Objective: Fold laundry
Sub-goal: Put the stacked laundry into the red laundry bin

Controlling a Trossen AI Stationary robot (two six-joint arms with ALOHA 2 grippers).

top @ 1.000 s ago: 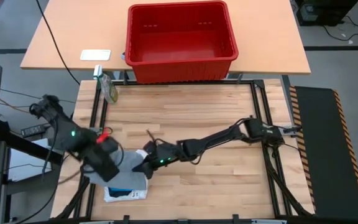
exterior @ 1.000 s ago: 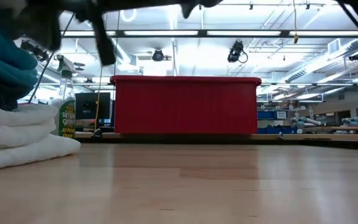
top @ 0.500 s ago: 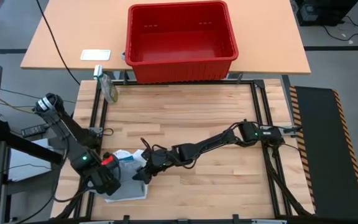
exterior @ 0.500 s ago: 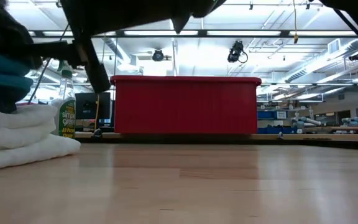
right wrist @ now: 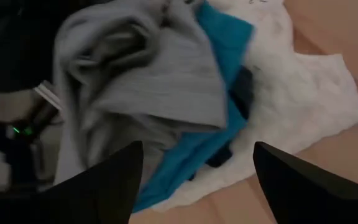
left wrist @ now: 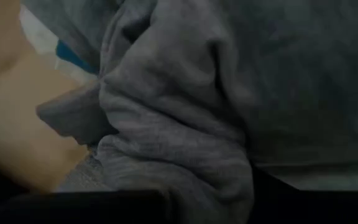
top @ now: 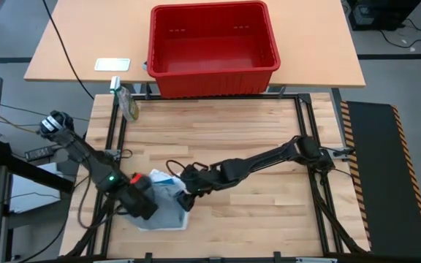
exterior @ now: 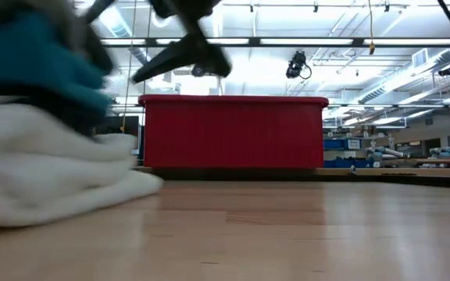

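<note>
1. Laundry (right wrist: 185, 106): a rumpled stack with heather grey on top, bright blue and a dark piece under it, white at the bottom. It sits at the table's (top: 254, 131) near-left corner.
2. My right gripper (right wrist: 194, 180) hovers just beside and above the stack, fingers spread wide, holding nothing.
3. My left gripper (top: 146, 207) is on the stack's left side, pressed into the grey cloth; can't tell its jaw state.
</note>
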